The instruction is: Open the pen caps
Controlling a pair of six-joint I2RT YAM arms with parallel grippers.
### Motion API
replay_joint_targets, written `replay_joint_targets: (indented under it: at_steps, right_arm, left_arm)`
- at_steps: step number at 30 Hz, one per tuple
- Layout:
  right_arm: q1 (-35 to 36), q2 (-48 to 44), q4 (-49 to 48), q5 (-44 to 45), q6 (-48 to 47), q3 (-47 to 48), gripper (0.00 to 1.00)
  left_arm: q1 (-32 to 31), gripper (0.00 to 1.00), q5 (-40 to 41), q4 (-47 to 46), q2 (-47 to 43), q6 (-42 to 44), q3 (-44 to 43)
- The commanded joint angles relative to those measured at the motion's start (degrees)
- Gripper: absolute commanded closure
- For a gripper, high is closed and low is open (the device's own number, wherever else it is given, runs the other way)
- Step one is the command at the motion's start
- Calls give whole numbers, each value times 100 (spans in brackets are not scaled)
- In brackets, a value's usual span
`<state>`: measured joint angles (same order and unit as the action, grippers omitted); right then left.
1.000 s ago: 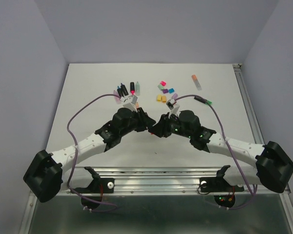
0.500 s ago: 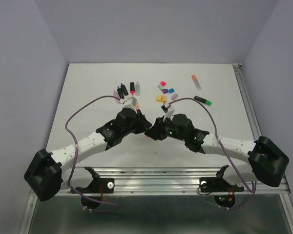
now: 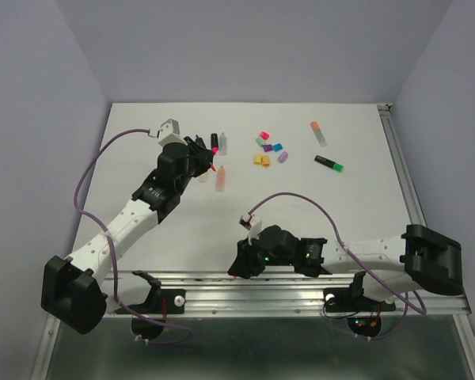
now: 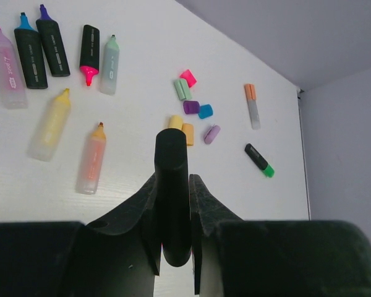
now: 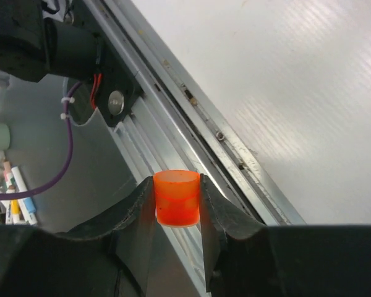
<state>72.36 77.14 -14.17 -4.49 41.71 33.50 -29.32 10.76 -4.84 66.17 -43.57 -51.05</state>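
The right end effector (image 5: 175, 184) grasps a stubby translucent orange pen cap (image 5: 177, 201). The left end effector (image 4: 173, 179) clenches a black pen barrel (image 4: 171, 148); loose coloured caps (image 4: 190, 107) lie beyond it on the worktop (image 4: 142, 68).

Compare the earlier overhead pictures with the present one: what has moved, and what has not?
The claws, together on one pen, have separated. The right claw drew back to the near edge of the table, shut on the orange cap. The left claw swung left and farther out, toward the uncapped pens, gripping the black pen. The loose caps and those pens stayed put.
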Motion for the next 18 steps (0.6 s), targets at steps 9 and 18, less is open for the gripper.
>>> replay_joint_targets:
  at_steps: [9, 18]
  right_arm:
    - [-1108, -393, 1259, 1161, -234, 860, 99]
    - [-2893, 880, 1857, 1336, -988, 2019, 99]
  left_arm:
    - [120, 100, -136, 370, 167, 823, 86]
    - [453, 93, -487, 932, 1836, 1720, -853]
